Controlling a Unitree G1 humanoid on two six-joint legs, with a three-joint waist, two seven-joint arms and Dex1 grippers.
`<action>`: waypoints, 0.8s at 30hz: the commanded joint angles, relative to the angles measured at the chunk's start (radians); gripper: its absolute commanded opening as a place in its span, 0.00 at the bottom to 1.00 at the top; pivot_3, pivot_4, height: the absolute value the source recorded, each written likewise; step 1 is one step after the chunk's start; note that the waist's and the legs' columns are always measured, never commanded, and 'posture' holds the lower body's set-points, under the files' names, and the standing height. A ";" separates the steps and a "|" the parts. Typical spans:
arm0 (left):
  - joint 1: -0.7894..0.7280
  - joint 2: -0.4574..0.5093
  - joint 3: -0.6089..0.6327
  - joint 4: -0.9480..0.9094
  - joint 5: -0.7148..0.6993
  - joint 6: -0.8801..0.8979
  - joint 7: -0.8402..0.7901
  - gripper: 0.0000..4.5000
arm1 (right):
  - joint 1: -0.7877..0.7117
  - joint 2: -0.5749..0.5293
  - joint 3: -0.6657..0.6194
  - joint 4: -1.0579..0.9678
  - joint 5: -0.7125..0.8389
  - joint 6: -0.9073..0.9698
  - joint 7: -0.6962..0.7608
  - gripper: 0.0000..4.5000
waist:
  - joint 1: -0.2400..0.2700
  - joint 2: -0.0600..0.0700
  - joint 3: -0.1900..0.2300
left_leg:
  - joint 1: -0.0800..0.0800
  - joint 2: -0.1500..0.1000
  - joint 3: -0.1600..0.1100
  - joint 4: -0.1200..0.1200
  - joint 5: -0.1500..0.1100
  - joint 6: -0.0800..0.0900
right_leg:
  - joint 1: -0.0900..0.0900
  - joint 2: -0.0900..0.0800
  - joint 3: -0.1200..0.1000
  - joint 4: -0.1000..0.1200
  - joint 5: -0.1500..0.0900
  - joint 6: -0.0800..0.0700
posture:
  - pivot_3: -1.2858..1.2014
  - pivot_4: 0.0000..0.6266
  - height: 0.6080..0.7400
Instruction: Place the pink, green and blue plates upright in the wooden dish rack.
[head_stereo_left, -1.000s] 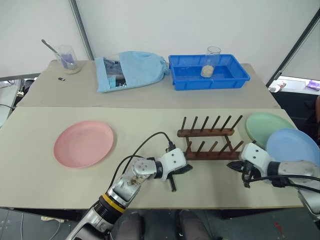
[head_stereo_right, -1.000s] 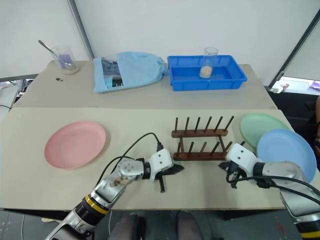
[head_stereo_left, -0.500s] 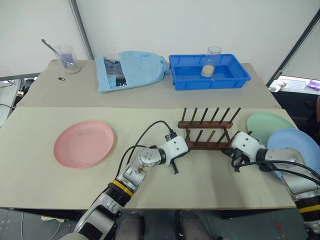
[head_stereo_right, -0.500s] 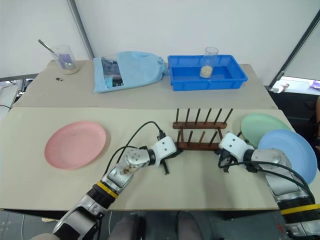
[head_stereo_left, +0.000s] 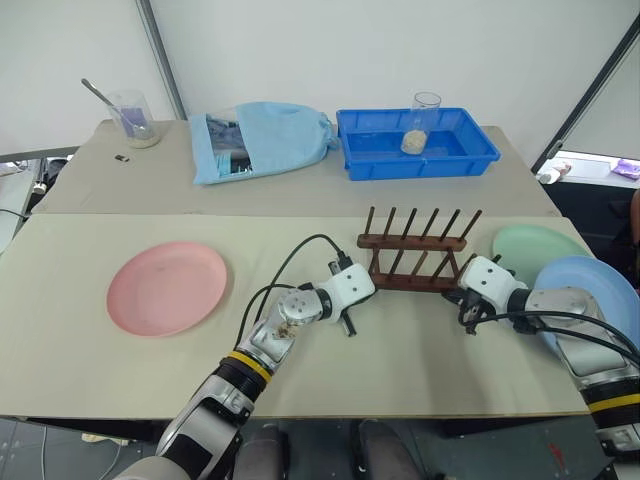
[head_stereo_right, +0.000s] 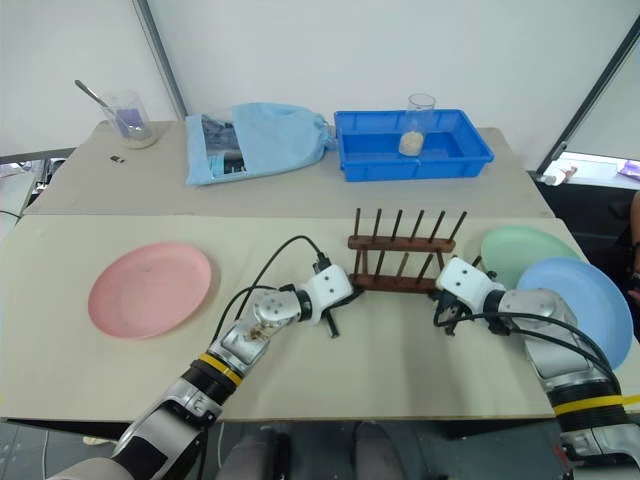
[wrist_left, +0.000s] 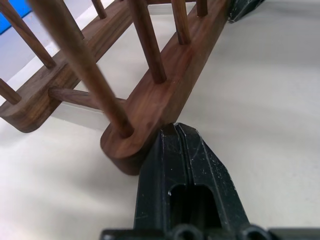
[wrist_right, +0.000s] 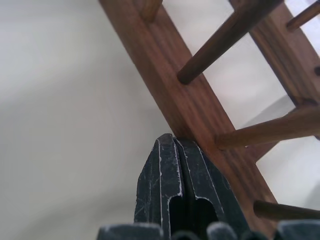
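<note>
The wooden dish rack (head_stereo_left: 415, 256) stands empty at the middle of the near table. My left gripper (wrist_left: 175, 128) is shut, its tips pressed against the left end of the rack's near rail. My right gripper (wrist_right: 172, 139) is shut too, its tips against the same rail near its right end. In the head view the left gripper (head_stereo_left: 368, 289) and right gripper (head_stereo_left: 460, 292) flank the rack. The pink plate (head_stereo_left: 167, 287) lies flat at the left. The green plate (head_stereo_left: 535, 245) lies flat at the right, partly under the blue plate (head_stereo_left: 598, 298).
On the far table stand a bright blue tray (head_stereo_left: 415, 143) with a glass in it, a light blue cloth bag (head_stereo_left: 262, 140) and a beaker (head_stereo_left: 133, 117) with a spoon. A seam (head_stereo_left: 200, 214) runs between the two tables behind the rack.
Both shut grippers have moved forward against the rack's near rail, and the rack has slid away from the table's front edge toward the seam. The plates have stayed put.
</note>
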 joint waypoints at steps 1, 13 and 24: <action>-0.021 -0.008 0.010 0.012 0.014 -0.021 0.009 0.00 | -0.037 0.005 -0.006 0.014 -0.014 -0.038 -0.019 0.01 | -0.002 0.000 0.000 | 0.000 0.000 0.000 0.000 0.000 0.000 | 0.000 0.000 0.000 0.000 0.000 0.000 | 0.52 0.24 1.00; -0.004 0.035 0.046 -0.053 -0.031 -0.015 -0.053 0.00 | 0.031 -0.032 -0.045 -0.128 0.058 0.018 0.064 0.01 | -0.004 0.000 0.000 | 0.000 0.000 0.000 0.000 0.000 0.000 | 0.000 0.000 0.000 0.000 0.000 0.001 | 0.52 0.24 1.00; 0.416 0.274 0.460 -0.828 -0.343 0.370 -0.037 1.00 | 0.107 -0.098 -0.153 -0.535 0.345 0.186 0.212 0.65 | -0.010 0.001 0.000 | 0.001 0.003 -0.001 -0.003 0.000 0.000 | -0.002 0.001 0.001 0.001 -0.001 -0.001 | 0.52 0.24 1.00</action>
